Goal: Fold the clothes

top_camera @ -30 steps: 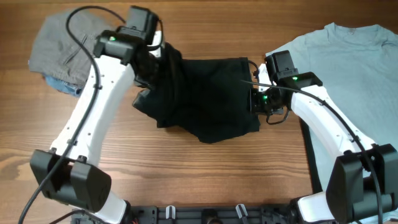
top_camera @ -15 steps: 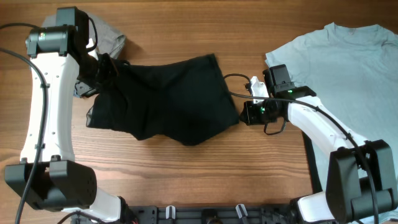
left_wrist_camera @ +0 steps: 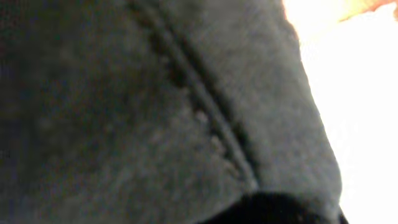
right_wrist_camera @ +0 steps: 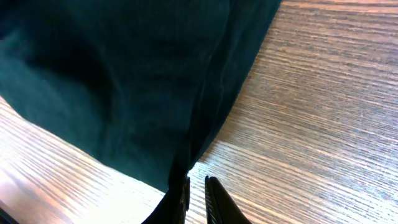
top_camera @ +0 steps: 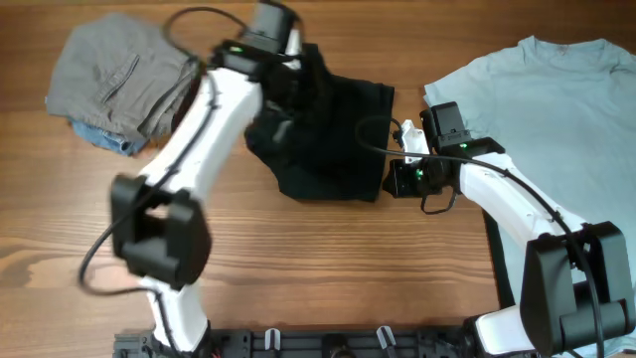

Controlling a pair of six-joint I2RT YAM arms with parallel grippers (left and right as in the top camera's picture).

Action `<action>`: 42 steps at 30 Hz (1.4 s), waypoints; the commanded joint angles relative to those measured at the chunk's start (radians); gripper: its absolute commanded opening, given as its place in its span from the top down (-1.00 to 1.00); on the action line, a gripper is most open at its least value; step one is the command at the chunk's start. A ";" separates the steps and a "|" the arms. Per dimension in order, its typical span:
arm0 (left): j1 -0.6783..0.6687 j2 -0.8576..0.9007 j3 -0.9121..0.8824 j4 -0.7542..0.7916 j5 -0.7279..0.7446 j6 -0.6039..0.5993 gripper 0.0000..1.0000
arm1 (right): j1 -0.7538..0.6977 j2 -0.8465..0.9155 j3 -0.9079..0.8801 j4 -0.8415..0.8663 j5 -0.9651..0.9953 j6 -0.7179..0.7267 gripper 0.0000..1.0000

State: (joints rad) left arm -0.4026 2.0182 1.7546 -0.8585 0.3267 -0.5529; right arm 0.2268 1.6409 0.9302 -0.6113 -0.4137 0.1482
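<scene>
No legible text, label, brand, number or sign was found in any view, on the garments, the arms or the wooden surface (top_camera: 328, 259).

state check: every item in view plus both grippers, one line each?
black shorts: bunched mid-table, not folded flat, one side gathered at the left gripper.
light blue T-shirt: spread flat, unfolded.
grey garment: crumpled heap on a blue piece.
left gripper: buried in black fabric, fingers hidden.
right gripper: slightly open beside the shorts' edge, holding nothing, by the look of it.
</scene>
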 commanded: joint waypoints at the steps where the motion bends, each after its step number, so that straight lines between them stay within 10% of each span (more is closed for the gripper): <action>1: -0.089 0.107 0.013 0.102 0.047 -0.056 0.65 | 0.001 0.020 0.011 -0.006 0.015 0.012 0.73; 4: -0.128 0.119 0.013 0.164 0.041 -0.054 -0.11 | 0.001 0.020 0.011 -0.014 0.034 0.012 0.73; 8: -0.081 0.050 0.013 0.120 0.047 0.061 -0.45 | 0.001 0.020 0.011 -0.021 0.034 0.008 0.52; 12: 0.029 -0.105 0.013 -0.045 -0.077 0.245 -0.36 | 0.000 -0.025 0.070 -0.089 0.016 -0.081 0.43; 16: 0.144 -0.129 0.012 -0.217 -0.161 0.340 0.18 | 0.000 -0.156 0.164 -0.074 -0.033 -0.144 0.01; 17: 0.158 -0.116 0.010 -0.244 -0.160 0.355 0.19 | 0.000 -0.184 0.170 -0.025 -0.033 -0.135 -0.34; 20: 0.177 -0.046 -0.061 -0.253 -0.062 0.454 0.10 | 0.006 -0.166 0.169 0.152 -0.031 -0.067 -0.50; 21: 0.174 -0.013 -0.100 -0.241 -0.018 0.489 0.09 | 0.010 -0.136 0.169 0.193 -0.032 -0.068 -0.50; 24: 0.169 0.063 -0.188 -0.198 0.008 0.497 0.57 | 0.025 0.010 0.169 0.336 -0.062 -0.068 0.40; 28: 0.167 0.114 -0.226 -0.188 0.017 0.497 0.74 | 0.011 0.212 0.169 0.414 0.039 0.055 0.82; 32: 0.167 0.114 -0.233 -0.193 -0.021 0.497 0.38 | -0.100 0.260 0.169 0.261 0.415 0.350 0.86; 37: 0.170 0.109 -0.219 -0.241 -0.026 0.497 0.54 | -0.176 0.169 0.175 0.251 -0.103 -0.010 0.59; 42: 0.174 0.035 -0.093 -0.374 -0.024 0.497 0.46 | -0.119 -0.019 0.177 0.310 -0.325 -0.068 0.62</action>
State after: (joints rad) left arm -0.2298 2.1239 1.5883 -1.2316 0.3054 -0.0643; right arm 0.0681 1.7058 1.0958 -0.3279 -0.5907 0.1493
